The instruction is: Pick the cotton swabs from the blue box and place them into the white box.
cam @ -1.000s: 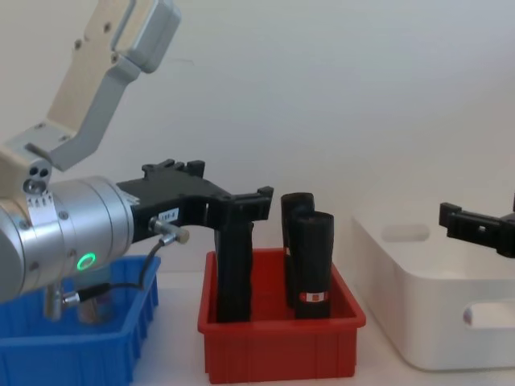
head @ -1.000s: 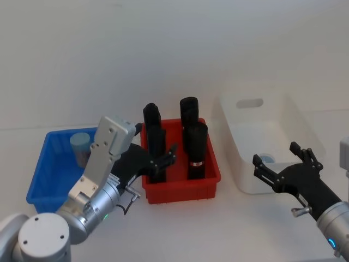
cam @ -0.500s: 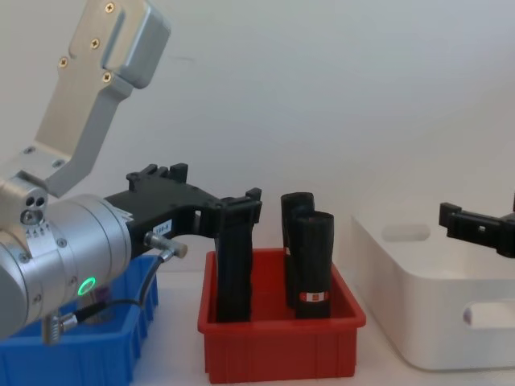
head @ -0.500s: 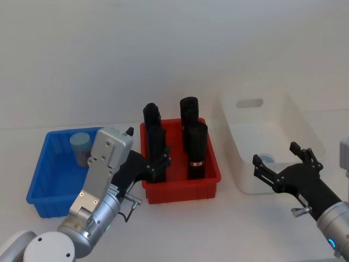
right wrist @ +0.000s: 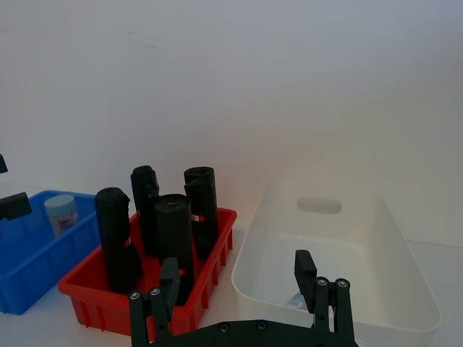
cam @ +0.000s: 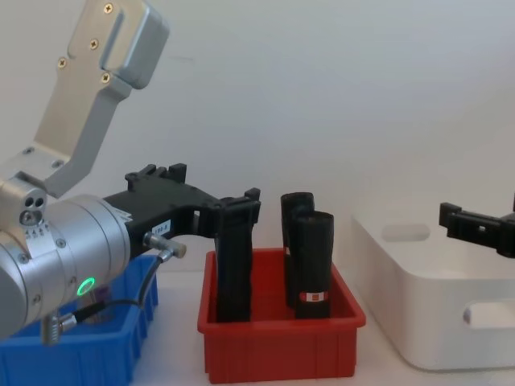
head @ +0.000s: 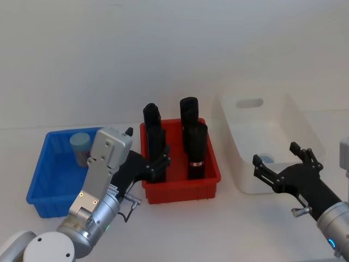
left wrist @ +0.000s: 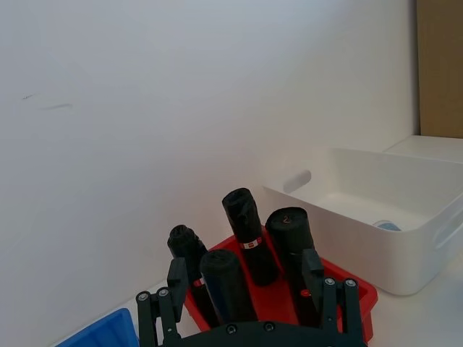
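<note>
- Our left pincer (left wrist: 244, 269) is spread, by the red bin (head: 180, 188).
- Our right pincer (head: 275, 154) is spread before the white box (head: 305, 128).
- We see cotton swabs (head: 80, 146) in the blue box (head: 49, 183), on the tabletop's left side.

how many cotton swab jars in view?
2. One cotton swab jar stands in the blue box, far corner; another is in the white box. The left arm covers part of the blue box, so more may be hidden.
</note>
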Robot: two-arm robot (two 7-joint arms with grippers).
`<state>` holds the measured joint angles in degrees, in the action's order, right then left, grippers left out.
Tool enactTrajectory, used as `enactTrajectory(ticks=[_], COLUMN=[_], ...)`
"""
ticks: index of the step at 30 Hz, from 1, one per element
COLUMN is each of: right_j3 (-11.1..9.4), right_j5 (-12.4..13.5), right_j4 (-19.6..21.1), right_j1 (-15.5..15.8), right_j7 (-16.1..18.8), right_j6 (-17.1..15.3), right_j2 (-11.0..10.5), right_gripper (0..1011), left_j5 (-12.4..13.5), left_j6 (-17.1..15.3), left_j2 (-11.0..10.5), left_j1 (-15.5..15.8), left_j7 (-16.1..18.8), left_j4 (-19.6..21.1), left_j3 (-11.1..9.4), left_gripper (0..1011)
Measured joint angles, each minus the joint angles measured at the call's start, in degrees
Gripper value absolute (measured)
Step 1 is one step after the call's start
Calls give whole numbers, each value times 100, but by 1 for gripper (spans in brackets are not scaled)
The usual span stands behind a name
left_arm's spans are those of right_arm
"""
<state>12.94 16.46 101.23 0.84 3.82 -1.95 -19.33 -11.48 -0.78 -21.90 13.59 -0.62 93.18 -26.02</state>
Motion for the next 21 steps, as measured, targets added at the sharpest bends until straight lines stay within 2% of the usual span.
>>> enactTrajectory(ticks=[12, 21], right_j3=[-3, -11], right_j5=[-10, -105], right_j4=[-81, -524], right_j1=[-65, -421], right_j7=[81, 404], right_j6=[-4, -6], right_j2=[19, 133], right_gripper=[1002, 1001], left_j5=[-1, 0], left_j6=[-2, -2], left_j2=[0, 0], left_j1=[0, 0], left_j7=[0, -1], left_j4=[0, 0], left_j3=[0, -1], left_gripper=[1004, 1004])
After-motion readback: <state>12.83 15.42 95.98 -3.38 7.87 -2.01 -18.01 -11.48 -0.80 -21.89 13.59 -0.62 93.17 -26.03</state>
